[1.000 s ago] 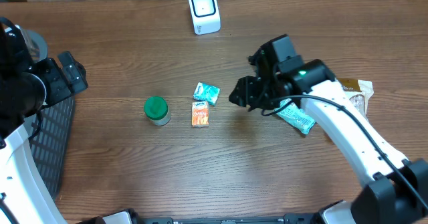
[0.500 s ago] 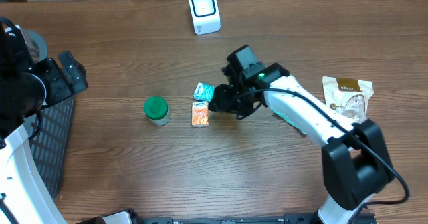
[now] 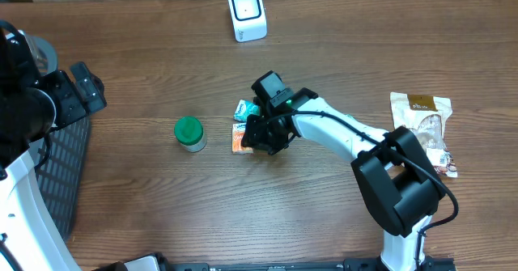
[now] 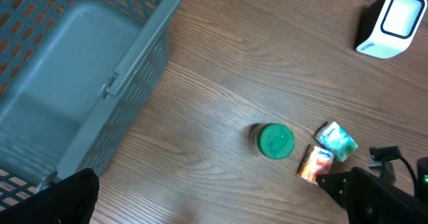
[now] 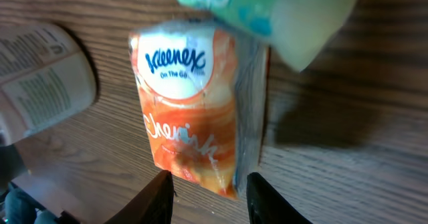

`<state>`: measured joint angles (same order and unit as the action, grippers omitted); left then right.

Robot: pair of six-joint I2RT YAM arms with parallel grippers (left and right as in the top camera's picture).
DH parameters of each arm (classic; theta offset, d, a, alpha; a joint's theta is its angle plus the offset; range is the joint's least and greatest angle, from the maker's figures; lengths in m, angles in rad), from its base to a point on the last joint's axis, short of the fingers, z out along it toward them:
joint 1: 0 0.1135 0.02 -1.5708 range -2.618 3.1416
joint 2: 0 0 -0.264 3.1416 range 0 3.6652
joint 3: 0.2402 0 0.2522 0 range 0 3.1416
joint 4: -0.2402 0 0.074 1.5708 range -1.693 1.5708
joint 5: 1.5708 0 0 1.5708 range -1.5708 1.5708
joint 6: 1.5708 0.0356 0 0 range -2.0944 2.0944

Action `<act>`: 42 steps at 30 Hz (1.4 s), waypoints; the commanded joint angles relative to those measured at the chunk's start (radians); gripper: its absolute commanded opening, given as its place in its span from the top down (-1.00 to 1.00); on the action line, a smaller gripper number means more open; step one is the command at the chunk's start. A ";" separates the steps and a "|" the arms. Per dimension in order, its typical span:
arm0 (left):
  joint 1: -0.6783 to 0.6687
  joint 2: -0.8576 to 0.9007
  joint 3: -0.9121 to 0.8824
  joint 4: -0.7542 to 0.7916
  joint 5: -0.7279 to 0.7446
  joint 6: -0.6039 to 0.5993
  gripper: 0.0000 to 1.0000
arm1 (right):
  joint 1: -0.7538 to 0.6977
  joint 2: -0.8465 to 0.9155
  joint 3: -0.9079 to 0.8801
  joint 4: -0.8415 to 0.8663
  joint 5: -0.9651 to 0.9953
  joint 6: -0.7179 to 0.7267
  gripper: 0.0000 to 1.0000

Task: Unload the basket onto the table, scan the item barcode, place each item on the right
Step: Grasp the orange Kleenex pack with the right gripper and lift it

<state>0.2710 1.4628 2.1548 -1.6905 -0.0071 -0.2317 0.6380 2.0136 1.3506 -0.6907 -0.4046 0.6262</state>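
Observation:
The orange Kleenex tissue pack (image 3: pixel 240 139) lies flat on the wooden table, with a teal pack (image 3: pixel 248 109) touching its far end. My right gripper (image 3: pixel 261 135) hangs low over the orange pack (image 5: pixel 190 110). Its two black fingers (image 5: pixel 160 198) stand apart at either side of the pack's near end, a gap showing on both sides. The white barcode scanner (image 3: pixel 246 13) stands at the table's back edge. Far to the left, my left gripper (image 4: pixel 214 200) is wide open over bare wood, with nothing between its fingers.
A green-lidded jar (image 3: pixel 189 133) stands just left of the tissue packs. A grey mesh basket (image 4: pixel 73 70) sits at the far left. A brown and white snack bag (image 3: pixel 421 116) lies at the right edge.
My right arm has swept left from near the snack bag to the orange pack, and its fingers have narrowed. The left arm has not moved.

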 commanded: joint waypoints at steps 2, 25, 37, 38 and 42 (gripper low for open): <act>0.003 -0.003 0.006 0.001 0.004 0.019 -1.00 | 0.027 0.009 -0.003 0.006 0.053 0.034 0.27; 0.003 -0.003 0.006 0.001 0.004 0.019 -1.00 | 0.013 -0.011 0.021 -0.158 0.149 -0.163 0.92; 0.003 -0.003 0.006 0.001 0.004 0.019 -1.00 | -0.168 -0.067 0.109 -0.404 0.159 -0.522 0.59; 0.003 -0.003 0.006 0.001 0.004 0.019 -1.00 | -0.180 -0.067 0.109 -0.406 0.143 -0.522 0.40; 0.003 -0.003 0.006 0.001 0.004 0.019 -0.99 | -0.220 -0.067 0.106 -0.394 0.111 -0.421 -0.10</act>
<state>0.2710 1.4628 2.1548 -1.6905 -0.0071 -0.2317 0.4335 1.9797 1.4384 -1.0935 -0.2687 0.1646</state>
